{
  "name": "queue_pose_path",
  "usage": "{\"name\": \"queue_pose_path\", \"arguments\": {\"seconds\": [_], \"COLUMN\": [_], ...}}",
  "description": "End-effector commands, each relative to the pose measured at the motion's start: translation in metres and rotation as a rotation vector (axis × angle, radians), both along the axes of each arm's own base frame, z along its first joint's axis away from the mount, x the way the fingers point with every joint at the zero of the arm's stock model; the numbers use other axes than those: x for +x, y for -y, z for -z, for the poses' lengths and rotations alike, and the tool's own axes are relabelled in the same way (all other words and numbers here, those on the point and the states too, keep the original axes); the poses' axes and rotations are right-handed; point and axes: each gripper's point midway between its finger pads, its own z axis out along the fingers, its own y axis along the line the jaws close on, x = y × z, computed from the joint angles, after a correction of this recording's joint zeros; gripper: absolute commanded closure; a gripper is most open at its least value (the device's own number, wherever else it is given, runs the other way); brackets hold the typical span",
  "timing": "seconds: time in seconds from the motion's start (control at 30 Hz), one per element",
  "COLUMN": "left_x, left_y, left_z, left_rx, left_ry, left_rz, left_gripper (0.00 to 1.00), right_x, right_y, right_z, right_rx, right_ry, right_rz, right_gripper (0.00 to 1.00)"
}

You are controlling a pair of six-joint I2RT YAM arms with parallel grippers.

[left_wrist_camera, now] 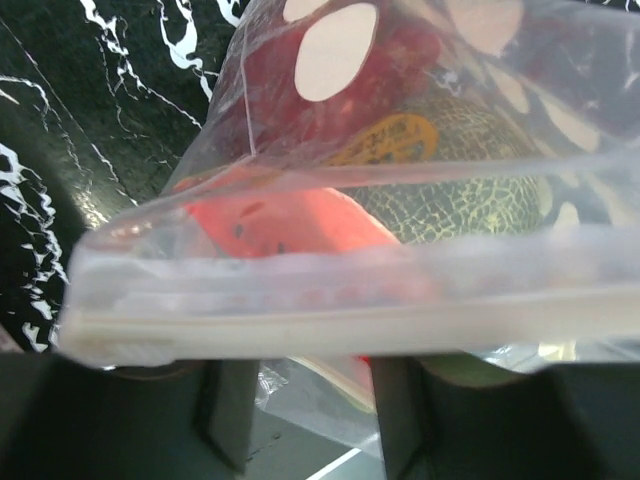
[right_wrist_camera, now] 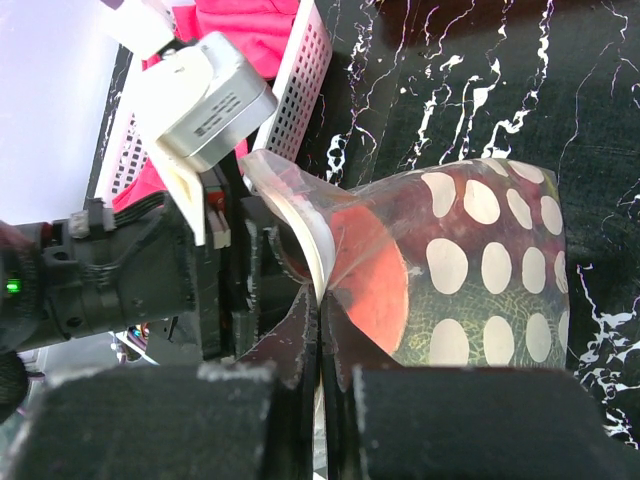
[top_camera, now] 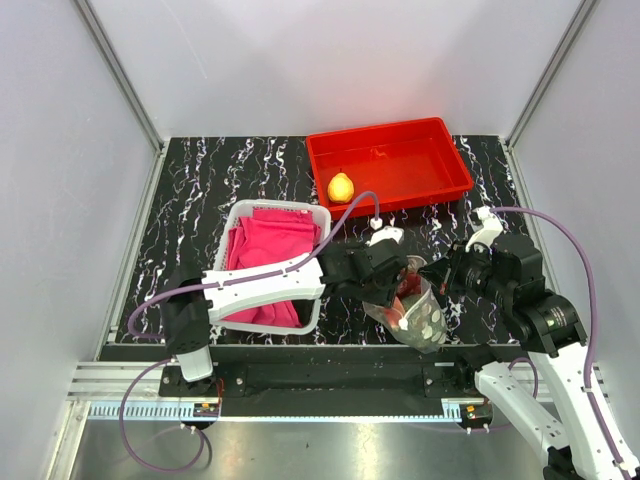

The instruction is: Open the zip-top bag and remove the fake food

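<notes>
My right gripper [right_wrist_camera: 320, 335] is pinched tight on one lip of the zip-top bag [top_camera: 415, 312], near-middle of the table [top_camera: 190, 200]. My left gripper [left_wrist_camera: 315, 410] is at the other lip, can't tell if it's gripping. The lemon [top_camera: 341, 187] is out in the far red tray [top_camera: 425, 165]. The watermelon slice [left_wrist_camera: 300, 225] and melon [left_wrist_camera: 470, 195] are left inside.

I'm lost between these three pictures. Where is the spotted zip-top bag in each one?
Top external: the zip-top bag sits low in the picture, just right of centre.
Left wrist: it fills nearly the whole frame, with its zip strip running across the middle.
Right wrist: it spans centre to right, with the pale dots facing the camera.
Shared landmark: the black marbled table.
</notes>
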Motion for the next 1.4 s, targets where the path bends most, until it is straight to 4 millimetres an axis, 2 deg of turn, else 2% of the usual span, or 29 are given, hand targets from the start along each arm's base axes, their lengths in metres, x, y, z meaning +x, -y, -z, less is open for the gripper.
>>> {"name": "queue_pose_path", "arguments": {"seconds": [0.0,0.07,0.23,0.4,0.57,0.6,0.63,0.77,0.8,0.93,1.03,1.17,1.2,1.37], "left_x": [0.002,0.003,0.009,0.011,0.016,0.018,0.021,0.024,0.025,0.02,0.017,0.015,0.015,0.009], "left_y": [0.006,0.006,0.01,0.012,0.014,0.016,0.016,0.023,0.026,0.033,0.036,0.037,0.034,0.028], "left_z": [0.01,0.014,0.022,0.033,0.031,0.028,0.025,0.011,0.006,-0.006,-0.025,-0.062,-0.074,-0.108], "left_rx": [-0.023,-0.012,0.007,0.027,0.017,0.0,-0.003,-0.038,-0.046,-0.079,-0.133,-0.235,-0.259,-0.333], "left_ry": [-0.025,-0.02,-0.015,-0.007,0.029,0.045,0.065,0.102,0.107,0.105,0.116,0.164,0.185,0.247], "left_rz": [-0.054,-0.053,-0.034,-0.02,-0.014,-0.014,-0.004,0.022,0.04,0.079,0.094,0.107,0.114,0.147], "left_gripper": [0.48,0.43,0.44,0.39,0.54,0.64,0.69,0.82,0.9,1.0,1.0,1.0,1.0,1.0], "right_x": [0.006,0.006,0.007,0.008,0.008,0.008,0.008,0.009,0.009,0.011,0.013,0.017,0.02,0.026], "right_y": [-0.007,-0.008,-0.008,-0.008,-0.008,-0.007,-0.008,-0.007,-0.007,-0.005,-0.004,-0.001,0.004,0.027], "right_z": [-0.016,-0.015,-0.014,-0.012,-0.012,-0.012,-0.012,-0.01,-0.009,-0.007,-0.006,-0.006,-0.006,-0.005], "right_rx": [0.037,0.04,0.038,0.034,0.031,0.031,0.034,0.033,0.033,0.026,0.017,0.004,-0.003,-0.049], "right_ry": [0.064,0.06,0.061,0.057,0.06,0.06,0.059,0.056,0.052,0.048,0.047,0.049,0.05,0.043], "right_rz": [-0.023,-0.024,-0.027,-0.028,-0.027,-0.025,-0.023,-0.014,-0.014,-0.003,0.005,0.031,0.067,0.209], "right_gripper": [1.0,1.0,1.0,1.0,1.0,1.0,1.0,1.0,1.0,1.0,1.0,1.0,1.0,1.0]}}
